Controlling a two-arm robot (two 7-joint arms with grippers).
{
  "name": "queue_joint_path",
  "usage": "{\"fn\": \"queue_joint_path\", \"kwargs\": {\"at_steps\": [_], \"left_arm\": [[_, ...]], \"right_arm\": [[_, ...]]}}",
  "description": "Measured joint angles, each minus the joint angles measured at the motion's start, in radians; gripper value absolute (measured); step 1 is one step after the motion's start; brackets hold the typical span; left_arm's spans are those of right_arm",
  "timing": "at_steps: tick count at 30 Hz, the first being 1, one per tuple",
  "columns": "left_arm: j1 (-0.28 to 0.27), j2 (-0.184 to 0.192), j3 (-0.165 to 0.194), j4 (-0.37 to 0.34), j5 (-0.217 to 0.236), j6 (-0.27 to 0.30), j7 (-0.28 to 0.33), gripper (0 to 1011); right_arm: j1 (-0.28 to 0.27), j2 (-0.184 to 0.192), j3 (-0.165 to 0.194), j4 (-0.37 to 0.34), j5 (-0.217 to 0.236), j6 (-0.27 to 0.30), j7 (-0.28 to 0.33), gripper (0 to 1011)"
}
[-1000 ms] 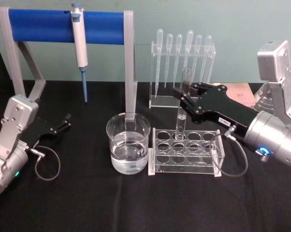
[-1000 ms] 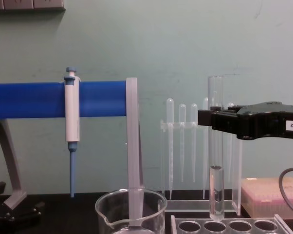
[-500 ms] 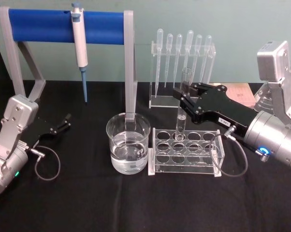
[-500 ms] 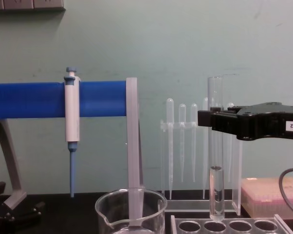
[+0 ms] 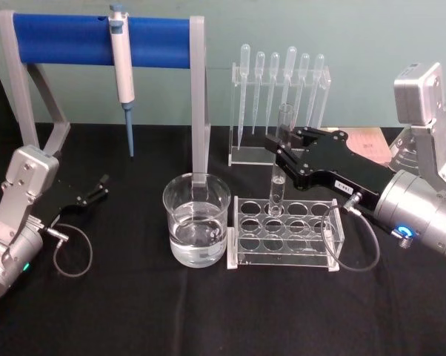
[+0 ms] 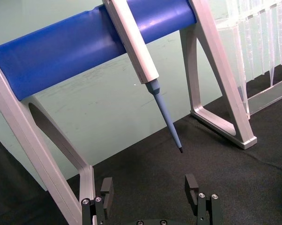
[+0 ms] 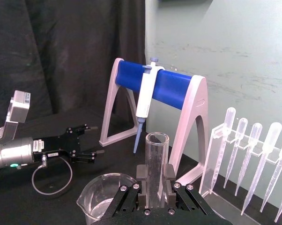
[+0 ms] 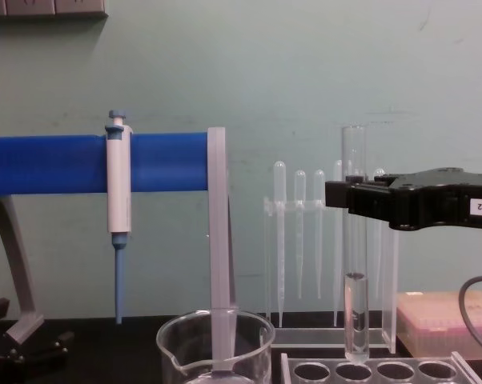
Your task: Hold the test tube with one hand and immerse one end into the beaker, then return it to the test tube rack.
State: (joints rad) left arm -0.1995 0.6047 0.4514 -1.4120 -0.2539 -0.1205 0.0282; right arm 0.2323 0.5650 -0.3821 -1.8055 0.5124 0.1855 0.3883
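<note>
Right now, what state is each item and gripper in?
test tube: upright in the right gripper, some clear liquid inside, round end at a back-row rack hole.
beaker: upright on the table, partly filled with clear liquid.
test tube rack: flat on the table.
right gripper: shut on the test tube.
left gripper: open, holding nothing, low at the table's left.
pipettor: hanging from the blue bar.
pipettes: standing in their clear holder.

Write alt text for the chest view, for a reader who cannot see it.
The right gripper, reaching in from the right, holds the test tube upright in its shut fingers, round end down at the holes of the rack. The beaker stands left of it; behind, a pipettor hangs on a blue stand. The left gripper rests low left.
</note>
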Motion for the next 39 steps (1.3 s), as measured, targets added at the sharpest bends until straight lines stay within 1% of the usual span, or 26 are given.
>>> {"fn": "queue_joint_path", "kwargs": {"at_steps": [39], "left_arm": [[0.000, 0.000, 0.000, 0.000, 0.000, 0.000, 0.000, 1000]], "right_arm": [[0.000, 0.000, 0.000, 0.000, 0.000, 0.000, 0.000, 224]]}}
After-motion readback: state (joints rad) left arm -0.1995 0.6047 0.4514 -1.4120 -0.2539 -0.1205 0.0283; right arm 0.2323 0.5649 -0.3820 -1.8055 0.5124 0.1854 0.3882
